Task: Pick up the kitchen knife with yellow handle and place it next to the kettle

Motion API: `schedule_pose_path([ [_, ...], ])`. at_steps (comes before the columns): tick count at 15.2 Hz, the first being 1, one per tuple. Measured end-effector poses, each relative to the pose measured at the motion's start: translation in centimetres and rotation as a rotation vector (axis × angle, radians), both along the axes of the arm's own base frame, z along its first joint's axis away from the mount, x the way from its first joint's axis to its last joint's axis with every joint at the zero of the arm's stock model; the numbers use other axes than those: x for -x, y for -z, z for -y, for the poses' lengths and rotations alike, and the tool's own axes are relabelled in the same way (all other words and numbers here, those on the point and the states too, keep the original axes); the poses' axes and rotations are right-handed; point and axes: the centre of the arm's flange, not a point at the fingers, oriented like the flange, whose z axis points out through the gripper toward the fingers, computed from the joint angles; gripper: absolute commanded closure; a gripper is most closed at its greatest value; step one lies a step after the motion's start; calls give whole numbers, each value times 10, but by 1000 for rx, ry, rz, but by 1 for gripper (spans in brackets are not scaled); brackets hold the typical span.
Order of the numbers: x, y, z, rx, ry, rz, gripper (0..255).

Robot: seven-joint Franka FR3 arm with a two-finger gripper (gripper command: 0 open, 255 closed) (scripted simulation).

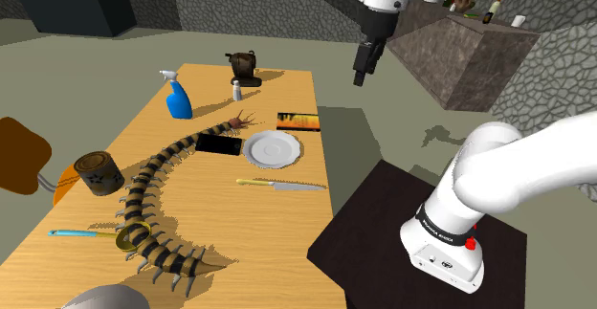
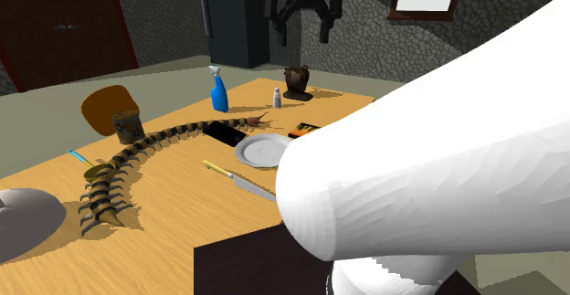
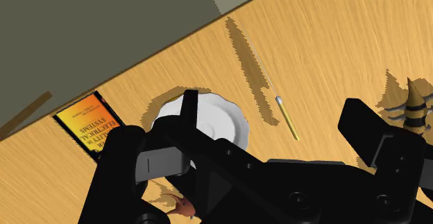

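Nearest, one striped centipede toy (image 1: pixel 145 200) is seen sprawled along the worktop (image 1: pixel 268 229). Just beyond it, the single yellow-handled knife (image 1: pixel 280 185) is laid flat near the worktop's right edge in the shoulder view, with one white plate (image 1: pixel 272 148) just behind it. At the far end one dark kettle (image 1: pixel 243 68) is found, and one small shaker (image 1: pixel 236 91) is set just beside it. The gripper (image 2: pixel 303 30) is held high above, fingers spread wide, nothing grasped. Trouble can be expected. The thin, flat knife may be skidded away or the plate nudged if the descent is misjudged, and the shaker may be toppled at the set-down.
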Motion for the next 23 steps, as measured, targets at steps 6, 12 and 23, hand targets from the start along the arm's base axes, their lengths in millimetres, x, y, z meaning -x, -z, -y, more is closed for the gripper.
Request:
schedule_pose_path([
  [6, -21, 49, -9, 0, -66, -1, 0],
  [12, -53, 116, -34, 0, -166, 2, 0],
  [23, -101, 244, -80, 1, -351, 8, 0],
])
